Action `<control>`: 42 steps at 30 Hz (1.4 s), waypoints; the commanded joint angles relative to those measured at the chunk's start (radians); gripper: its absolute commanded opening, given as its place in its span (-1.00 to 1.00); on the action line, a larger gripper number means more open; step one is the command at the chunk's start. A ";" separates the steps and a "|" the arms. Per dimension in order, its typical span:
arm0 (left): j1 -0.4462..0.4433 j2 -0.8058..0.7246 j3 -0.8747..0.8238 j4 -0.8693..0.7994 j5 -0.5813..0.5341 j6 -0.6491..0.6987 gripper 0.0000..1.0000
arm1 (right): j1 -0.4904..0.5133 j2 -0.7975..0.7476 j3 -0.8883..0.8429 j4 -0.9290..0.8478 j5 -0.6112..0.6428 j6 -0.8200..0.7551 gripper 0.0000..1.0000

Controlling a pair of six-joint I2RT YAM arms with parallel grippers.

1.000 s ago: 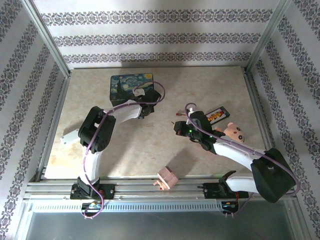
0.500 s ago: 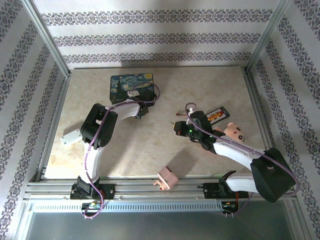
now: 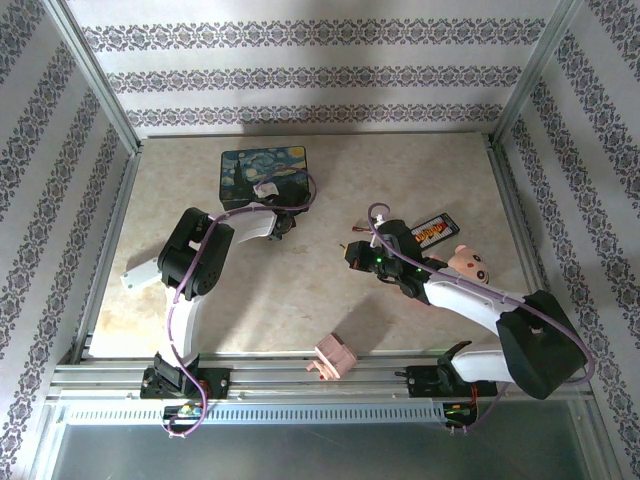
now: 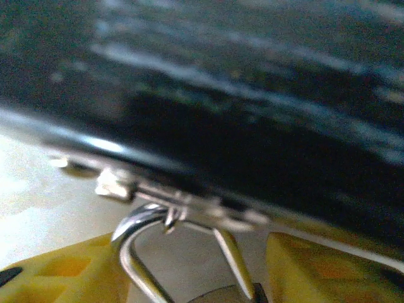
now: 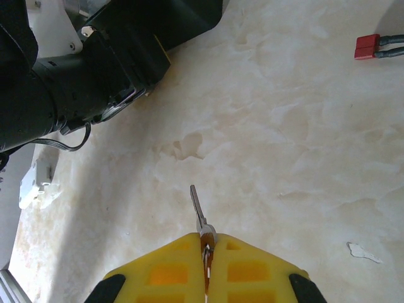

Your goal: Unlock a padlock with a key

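The padlock (image 4: 222,295) hangs at the front of the dark painted box (image 4: 252,95), its silver shackle (image 4: 135,222) hooked through the box's small metal clasp (image 4: 113,187). My left gripper (image 3: 283,225) is at the box's (image 3: 263,172) front edge; its yellow fingers (image 4: 63,274) flank the brass body but are not yet shut on it. My right gripper (image 5: 206,241) is shut on the key (image 5: 197,205), whose thin grey blade sticks out forward above the bare table. From above, the right gripper (image 3: 352,255) is mid-table, right of the left one and apart from the box.
A red wire with a small plug (image 5: 366,45) lies near the right gripper. A black object with a colourful label and a pig toy (image 3: 468,265) sit to the right. A pink wooden block (image 3: 336,355) is at the near edge, a white piece (image 3: 140,272) at the left.
The left gripper has shifted left along the box's front edge and its cable loop has drawn in. The right arm has barely moved, still holding the key.
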State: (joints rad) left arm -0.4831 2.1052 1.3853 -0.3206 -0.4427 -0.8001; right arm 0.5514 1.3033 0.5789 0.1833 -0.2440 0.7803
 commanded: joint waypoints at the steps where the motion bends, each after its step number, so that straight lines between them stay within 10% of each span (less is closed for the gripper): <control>1: 0.014 -0.020 -0.003 -0.011 0.000 0.031 0.02 | -0.011 -0.002 0.018 0.008 -0.009 0.007 -1.00; 42: 0.011 -0.015 0.019 -0.007 -0.053 -0.077 0.08 | -0.013 0.018 0.021 0.030 -0.044 0.016 -1.00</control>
State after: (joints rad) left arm -0.4824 2.1048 1.4006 -0.3153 -0.4641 -0.8394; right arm 0.5514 1.3193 0.5808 0.1879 -0.2783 0.7837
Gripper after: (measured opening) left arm 0.541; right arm 0.043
